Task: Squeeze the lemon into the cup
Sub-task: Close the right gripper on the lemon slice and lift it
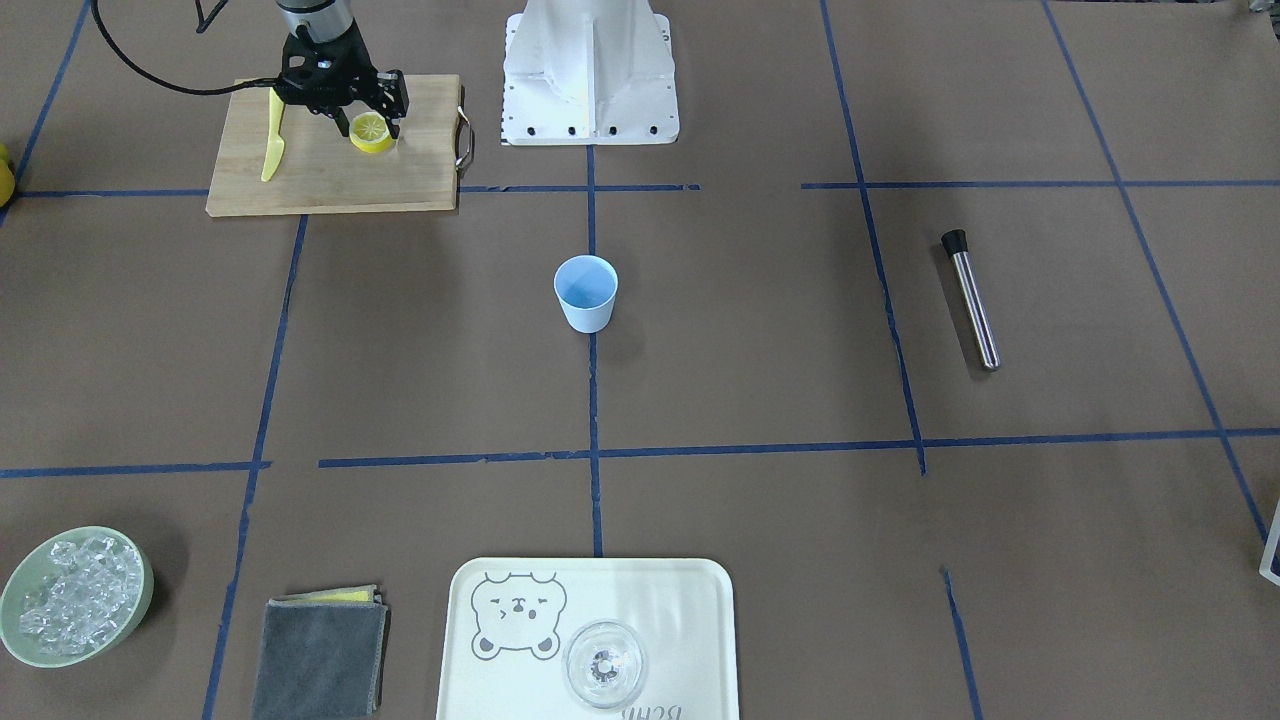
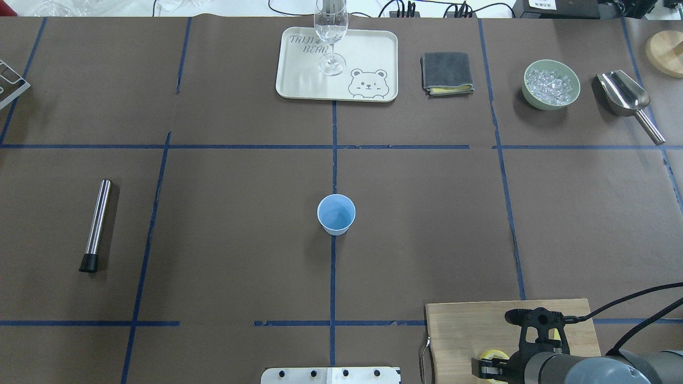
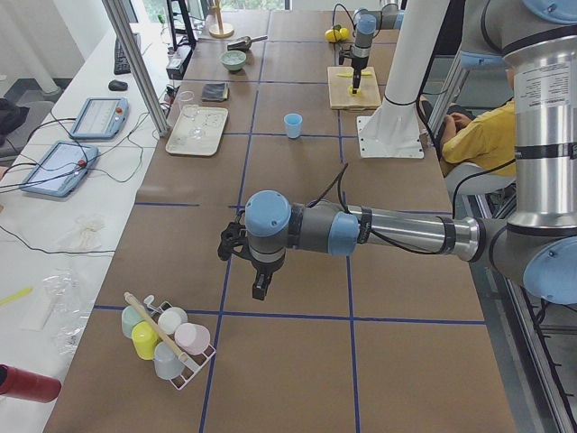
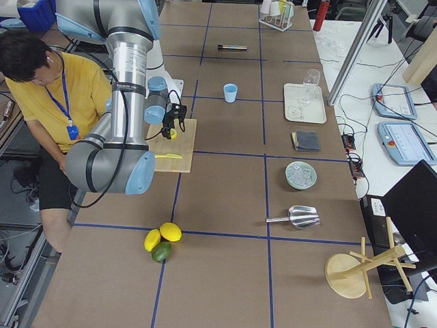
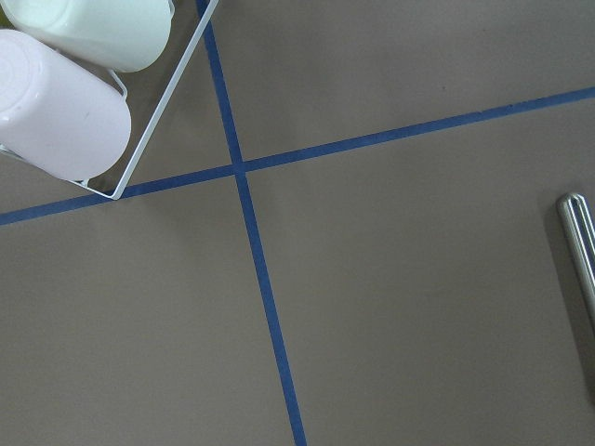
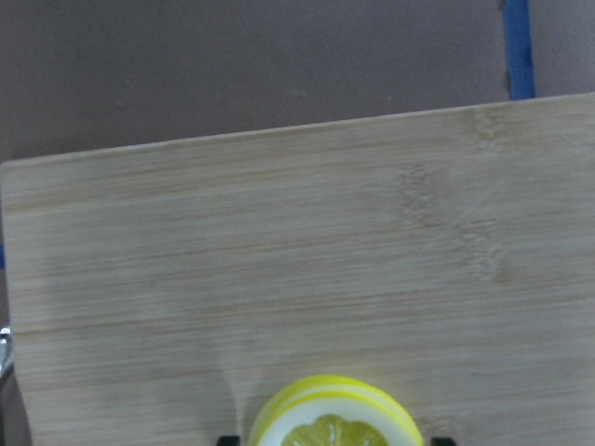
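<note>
The lemon (image 1: pixel 371 131) is a yellow slice with a spoked face, lying on the wooden cutting board (image 1: pixel 330 170). My right gripper (image 1: pixel 368 125) stands over it, open, one finger on each side of the slice. In the right wrist view the lemon (image 6: pixel 335 420) sits at the bottom edge between the two tips. The light-blue cup (image 1: pixel 586 292) stands upright and empty at the table's centre, well away from the board. My left gripper (image 3: pixel 260 289) hangs over bare table at the far left end; I cannot tell whether it is open or shut.
A yellow knife (image 1: pixel 273 140) lies on the board beside the gripper. A steel muddler (image 1: pixel 972 300), a tray (image 1: pixel 680 600) with a clear glass (image 1: pixel 604 665), a grey cloth (image 1: pixel 320 655) and an ice bowl (image 1: pixel 148 585) are around. A person (image 4: pixel 41 82) sits by the right arm.
</note>
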`<state>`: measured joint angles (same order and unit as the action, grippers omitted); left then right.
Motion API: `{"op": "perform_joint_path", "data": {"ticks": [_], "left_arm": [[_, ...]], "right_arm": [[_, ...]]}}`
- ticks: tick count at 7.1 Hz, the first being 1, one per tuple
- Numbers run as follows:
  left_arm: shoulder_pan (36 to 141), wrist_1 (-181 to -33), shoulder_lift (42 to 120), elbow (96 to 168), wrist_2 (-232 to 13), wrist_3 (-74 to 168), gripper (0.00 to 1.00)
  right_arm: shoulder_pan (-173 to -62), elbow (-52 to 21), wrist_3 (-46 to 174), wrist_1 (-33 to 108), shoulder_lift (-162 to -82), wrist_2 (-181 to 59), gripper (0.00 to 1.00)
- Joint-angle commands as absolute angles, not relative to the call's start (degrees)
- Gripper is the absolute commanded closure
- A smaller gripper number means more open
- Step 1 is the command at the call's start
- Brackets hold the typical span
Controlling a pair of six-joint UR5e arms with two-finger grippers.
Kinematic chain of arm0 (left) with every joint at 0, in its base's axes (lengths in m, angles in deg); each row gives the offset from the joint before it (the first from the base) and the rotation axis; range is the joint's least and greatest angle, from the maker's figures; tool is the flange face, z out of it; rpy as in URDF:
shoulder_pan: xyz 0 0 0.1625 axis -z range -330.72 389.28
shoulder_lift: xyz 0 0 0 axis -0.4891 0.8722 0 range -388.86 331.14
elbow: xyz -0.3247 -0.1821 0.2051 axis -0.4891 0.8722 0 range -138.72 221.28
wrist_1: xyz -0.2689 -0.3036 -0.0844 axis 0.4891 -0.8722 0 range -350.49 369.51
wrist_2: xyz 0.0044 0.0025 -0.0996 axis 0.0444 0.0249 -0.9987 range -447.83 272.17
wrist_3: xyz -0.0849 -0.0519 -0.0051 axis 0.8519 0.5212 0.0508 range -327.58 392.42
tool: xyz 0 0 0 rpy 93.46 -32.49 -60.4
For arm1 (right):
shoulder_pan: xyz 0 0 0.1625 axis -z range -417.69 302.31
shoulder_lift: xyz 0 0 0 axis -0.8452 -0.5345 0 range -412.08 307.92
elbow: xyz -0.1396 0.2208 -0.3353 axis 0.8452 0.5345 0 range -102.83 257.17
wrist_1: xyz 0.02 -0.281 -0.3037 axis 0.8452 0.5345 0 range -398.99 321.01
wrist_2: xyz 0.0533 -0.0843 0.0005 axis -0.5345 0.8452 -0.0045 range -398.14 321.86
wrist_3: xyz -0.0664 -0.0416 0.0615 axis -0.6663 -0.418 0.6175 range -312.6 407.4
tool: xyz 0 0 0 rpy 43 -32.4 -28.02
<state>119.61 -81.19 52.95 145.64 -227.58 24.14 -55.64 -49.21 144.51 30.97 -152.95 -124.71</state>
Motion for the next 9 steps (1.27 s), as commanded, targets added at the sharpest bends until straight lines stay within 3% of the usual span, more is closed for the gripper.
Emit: {"op": "perform_joint_path", "data": {"ticks": [1,9], "left_arm": [[119.72,-81.19,52.80,145.87,-228.54,24.07,0.00],[119.81,-81.28,50.95,147.28,-228.72,24.07,0.00]], "right_arm": [[-55.76,-49.39,144.60,30.97,-152.98,-124.71,0.36],[-56.28,-51.76,145.13,31.85,-153.94,-124.71,0.36]]}}
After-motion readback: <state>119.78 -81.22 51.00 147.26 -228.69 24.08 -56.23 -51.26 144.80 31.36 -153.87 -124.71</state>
